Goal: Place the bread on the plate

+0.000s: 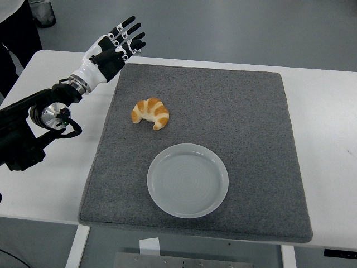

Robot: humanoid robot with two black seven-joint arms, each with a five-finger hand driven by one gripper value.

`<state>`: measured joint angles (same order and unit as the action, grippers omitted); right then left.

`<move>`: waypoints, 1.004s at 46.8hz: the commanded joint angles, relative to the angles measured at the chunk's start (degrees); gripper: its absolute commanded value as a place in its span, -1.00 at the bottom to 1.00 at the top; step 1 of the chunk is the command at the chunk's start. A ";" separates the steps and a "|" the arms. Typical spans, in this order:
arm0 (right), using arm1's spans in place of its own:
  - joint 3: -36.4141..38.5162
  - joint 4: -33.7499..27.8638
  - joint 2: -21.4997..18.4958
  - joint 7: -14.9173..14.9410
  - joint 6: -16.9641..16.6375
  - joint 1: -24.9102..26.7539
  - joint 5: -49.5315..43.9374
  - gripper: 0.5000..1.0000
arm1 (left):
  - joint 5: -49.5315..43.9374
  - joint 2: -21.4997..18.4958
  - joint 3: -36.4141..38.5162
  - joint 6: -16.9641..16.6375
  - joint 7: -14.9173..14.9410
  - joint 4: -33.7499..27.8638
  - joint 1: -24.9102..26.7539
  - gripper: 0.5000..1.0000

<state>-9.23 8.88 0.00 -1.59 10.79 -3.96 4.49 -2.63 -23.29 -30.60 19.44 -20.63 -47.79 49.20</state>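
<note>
Head view: we see our left hand (114, 46) with fingers (129, 34) spread, grasping nothing, above the grey mat's (251, 128) far-left corner. The bread (150, 113) lies on the mat, apart from the plate (187, 180) near the desk's (329, 123) near edge.

left arm raised, left hand (114, 46) high, fingers (129, 34) spread

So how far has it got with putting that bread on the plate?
Nothing is done yet. The croissant lies on the grey mat, up and to the left of the plate, which holds nothing. The left robot hand hovers open near the mat's far left corner, away from the bread and holding nothing. Reaching, grasping, carrying and setting it down are all left.
</note>
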 commanded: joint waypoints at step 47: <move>0.09 0.00 0.00 0.00 -0.07 0.00 -0.09 0.81 | 38.66 -20.21 38.25 -3.45 10.69 -20.68 31.31 0.94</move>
<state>-9.23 8.88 0.00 -1.58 10.78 -3.95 4.47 32.21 -43.32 8.01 16.13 -9.82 -68.44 81.40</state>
